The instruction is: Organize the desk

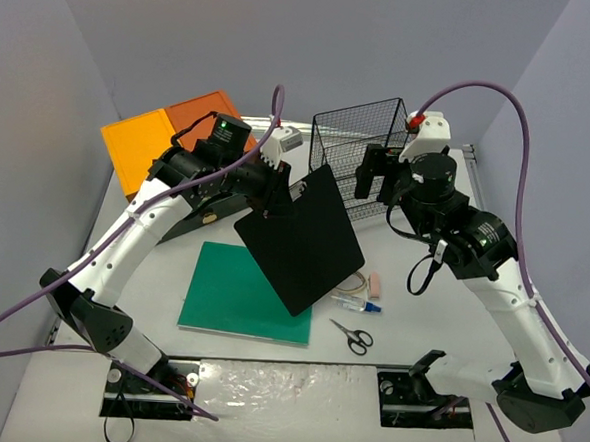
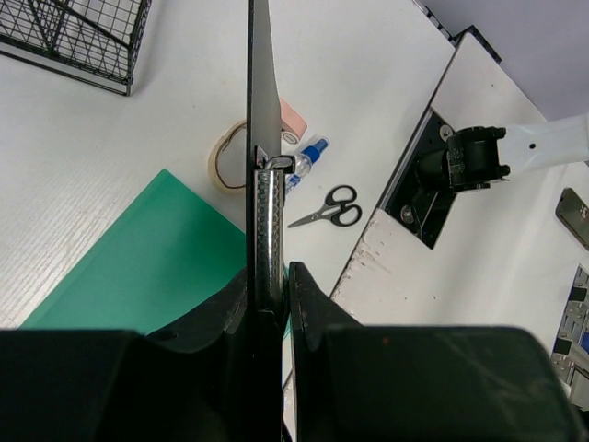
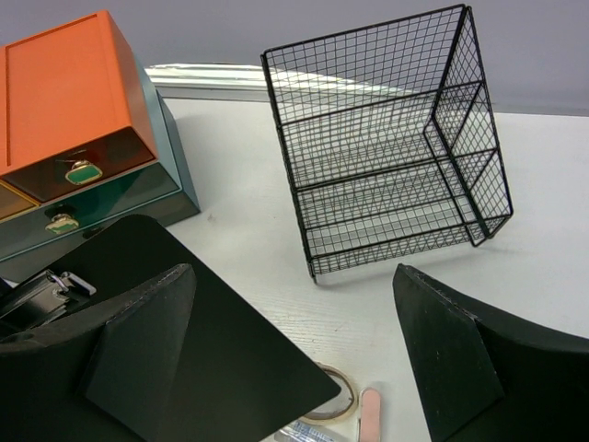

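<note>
The matte white rectangular desk (image 1: 409,323) fills the top view and lies beneath both pincers. The left arm rises from its base at 7 o'clock toward the centre with its elbow bent. The left pincer (image 1: 268,192) is clamped on the upper corner of a thin black clipboard (image 1: 304,242), which it holds tilted above the desk. The clipboard's low corner hangs over a flat green board (image 1: 235,293) at 6 o'clock of centre. The right arm arches from 5 o'clock up to 1 o'clock. The right pincer (image 1: 371,176) hangs with its jaws wide apart, holding nothing, just in front of a black wire-mesh basket (image 1: 355,135). A dark drawer unit with an orange and yellow top (image 1: 155,142) sits at 10 o'clock.

The left wrist view shows the clipboard edge-on between the fingers, with its metal clip (image 2: 276,164). To the clipboard's right at 2 o'clock lie small black-handled scissors (image 2: 329,207), and to its left a pale tape roll (image 2: 221,157). The right wrist view shows the drawers' green handles (image 3: 83,171).
</note>
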Robot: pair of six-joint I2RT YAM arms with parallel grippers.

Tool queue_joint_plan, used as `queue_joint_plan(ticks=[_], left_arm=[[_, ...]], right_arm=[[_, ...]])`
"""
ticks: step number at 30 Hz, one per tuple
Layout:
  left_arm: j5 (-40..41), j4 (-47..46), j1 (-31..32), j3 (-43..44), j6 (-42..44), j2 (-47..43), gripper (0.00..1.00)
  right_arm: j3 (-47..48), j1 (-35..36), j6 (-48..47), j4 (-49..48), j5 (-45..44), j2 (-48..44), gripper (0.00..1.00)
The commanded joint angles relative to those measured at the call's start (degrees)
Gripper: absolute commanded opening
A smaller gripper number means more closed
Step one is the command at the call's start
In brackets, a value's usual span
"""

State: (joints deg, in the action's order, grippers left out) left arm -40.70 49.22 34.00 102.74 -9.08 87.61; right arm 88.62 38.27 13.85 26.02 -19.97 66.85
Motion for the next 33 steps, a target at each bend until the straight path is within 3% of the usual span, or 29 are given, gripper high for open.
queue_joint_plan(ticks=[1, 13, 26, 33], left_arm=[[-2.5, -2.0, -0.4, 3.0, 1.4, -1.1, 0.00], [-6.7, 1.6, -0.6, 6.5, 4.3, 1.4, 0.00], [-10.1, 4.8, -2.0, -0.2, 8.2, -3.1, 0.00], [-11.1, 5.1, -3.0, 0.8, 8.6, -2.7, 0.00]], right_arm=[[-0.3, -0.6, 0.1, -2.2, 0.7, -0.6, 0.86], [-3.6, -2.9, -0.6, -2.2, 5.1, -1.5, 0.86], [-7.9, -11.7, -1.1, -4.7, 38.2, -3.6, 0.86], [-8.1, -12.2, -1.0, -5.6, 40.8, -3.6, 0.86]])
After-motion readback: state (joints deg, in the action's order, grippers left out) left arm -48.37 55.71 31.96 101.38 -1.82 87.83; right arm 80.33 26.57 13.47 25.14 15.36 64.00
